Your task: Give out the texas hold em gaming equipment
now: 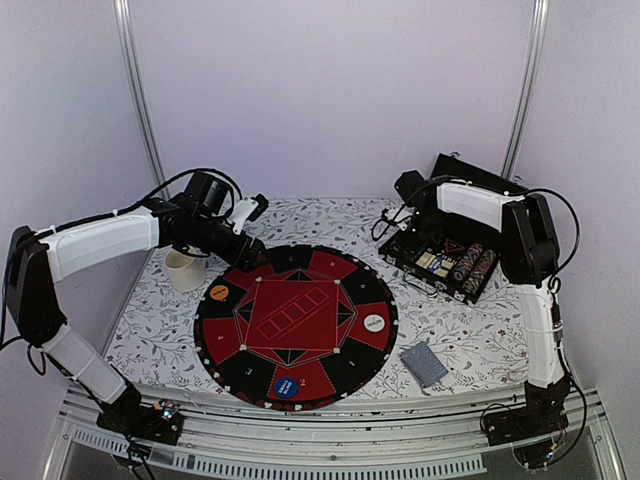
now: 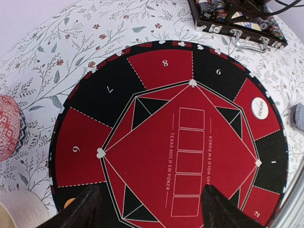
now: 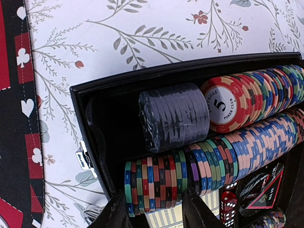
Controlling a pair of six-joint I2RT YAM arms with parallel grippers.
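Observation:
Striped poker chips (image 3: 247, 128) lie in rows in the open black case (image 1: 455, 258). My right gripper (image 3: 154, 211) is down in the case, its fingers pressed on both ends of a short stack of striped chips (image 3: 156, 187) at the left end of the near row. My left gripper (image 2: 152, 209) is open and empty, hovering over the round red-and-black poker mat (image 1: 295, 325). On the mat lie an orange disc (image 1: 219, 293), a white dealer disc (image 1: 374, 323) and a blue disc (image 1: 286, 387). A grey-blue cloth lies right of the mat.
A white cup (image 1: 185, 270) stands at the mat's left edge, below my left arm. A pink patterned bowl (image 2: 8, 128) sits behind the mat. The case also holds a wrapped dark chip roll (image 3: 173, 116) and red dice (image 3: 228, 206).

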